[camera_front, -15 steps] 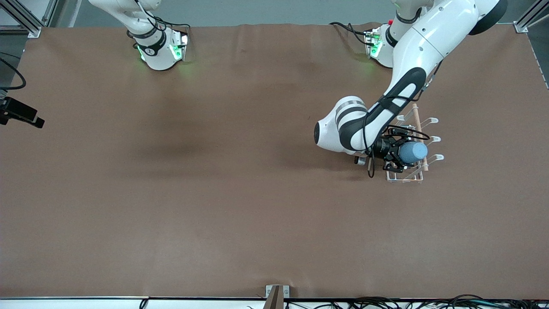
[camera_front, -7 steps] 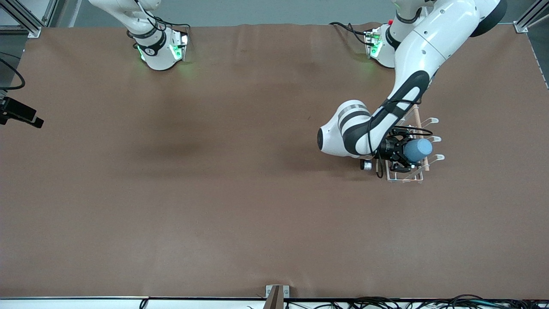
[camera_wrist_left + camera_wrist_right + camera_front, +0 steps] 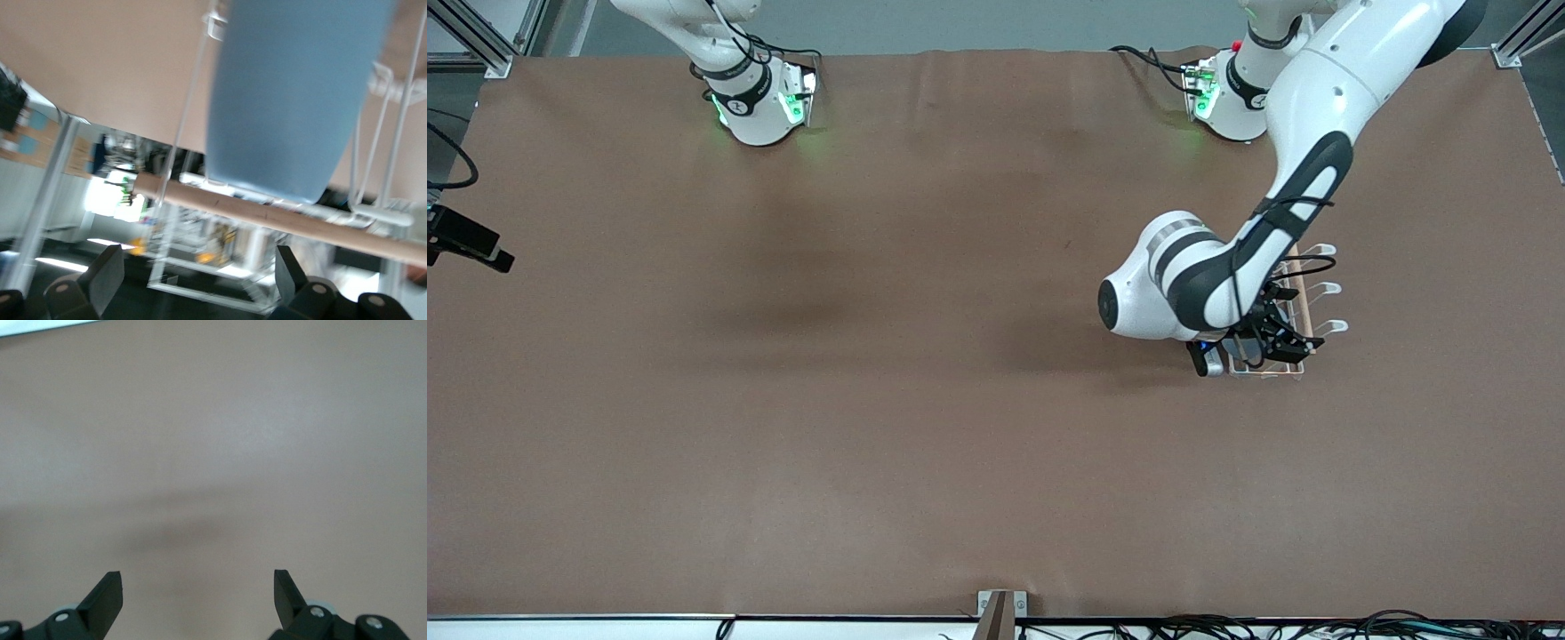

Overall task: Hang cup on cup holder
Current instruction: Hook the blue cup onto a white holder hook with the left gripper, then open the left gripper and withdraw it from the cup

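The blue-grey cup [image 3: 293, 100] shows only in the left wrist view, resting against the white wire cup holder [image 3: 380, 213], just past its wooden rod [image 3: 267, 213]. My left gripper [image 3: 200, 267] is open and empty, drawn back from the cup with the rod between them. In the front view the left gripper [image 3: 1279, 342] is over the cup holder [image 3: 1327, 287], at the holder's end nearer the camera, and the arm hides the cup. My right gripper [image 3: 198, 587] is open and empty over bare brown table; it is at the far left edge of the front view.
The brown table cover [image 3: 871, 400] spreads wide around the cup holder. The right arm's base [image 3: 756, 107] stands at the table's back edge and that arm waits. A small metal bracket [image 3: 1000, 604] sits at the front edge.
My left gripper held the cup over the cup holder, then opened and let it go. The wrist turned and shifted toward the camera, and the arm now hides the cup in the front view.
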Tool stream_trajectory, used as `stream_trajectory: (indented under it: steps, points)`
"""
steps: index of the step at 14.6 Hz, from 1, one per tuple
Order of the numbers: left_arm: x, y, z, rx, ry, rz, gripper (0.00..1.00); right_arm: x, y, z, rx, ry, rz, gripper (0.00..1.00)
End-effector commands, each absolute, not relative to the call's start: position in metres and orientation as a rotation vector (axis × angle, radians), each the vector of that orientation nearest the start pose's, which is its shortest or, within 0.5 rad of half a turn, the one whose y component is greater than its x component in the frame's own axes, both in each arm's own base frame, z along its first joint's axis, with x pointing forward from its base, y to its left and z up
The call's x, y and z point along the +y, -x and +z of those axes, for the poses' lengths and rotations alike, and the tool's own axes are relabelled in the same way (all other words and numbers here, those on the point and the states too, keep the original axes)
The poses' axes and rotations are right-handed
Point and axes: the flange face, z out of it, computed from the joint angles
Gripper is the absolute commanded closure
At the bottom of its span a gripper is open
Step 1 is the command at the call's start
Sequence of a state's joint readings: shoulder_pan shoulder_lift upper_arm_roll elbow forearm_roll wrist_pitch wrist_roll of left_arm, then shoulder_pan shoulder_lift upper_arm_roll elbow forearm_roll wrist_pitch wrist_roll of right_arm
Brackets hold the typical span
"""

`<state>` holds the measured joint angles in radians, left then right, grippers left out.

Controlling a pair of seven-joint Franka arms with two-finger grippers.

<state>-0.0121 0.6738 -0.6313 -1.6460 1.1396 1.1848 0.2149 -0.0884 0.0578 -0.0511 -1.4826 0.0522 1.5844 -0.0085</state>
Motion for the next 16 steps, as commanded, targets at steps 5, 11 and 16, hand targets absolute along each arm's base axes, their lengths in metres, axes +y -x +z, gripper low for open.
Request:
stream_trajectory:
  steps: [5, 11, 16]
  points:
    - [-0.171, -0.605, 0.438, 0.472, 2.484, 0.384, 0.00, -0.070, -0.560, 0.634, 0.256, 3.098, -0.024, 0.00]
    - [-0.093, -0.590, 0.555, 0.076, 2.973, 0.132, 0.00, -0.060, -0.548, 0.631, 0.257, 3.091, 0.139, 0.00]
    - [-0.047, -0.528, 0.611, -0.013, 3.120, -0.034, 0.00, -0.060, -0.553, 0.638, 0.251, 3.108, 0.057, 0.00]
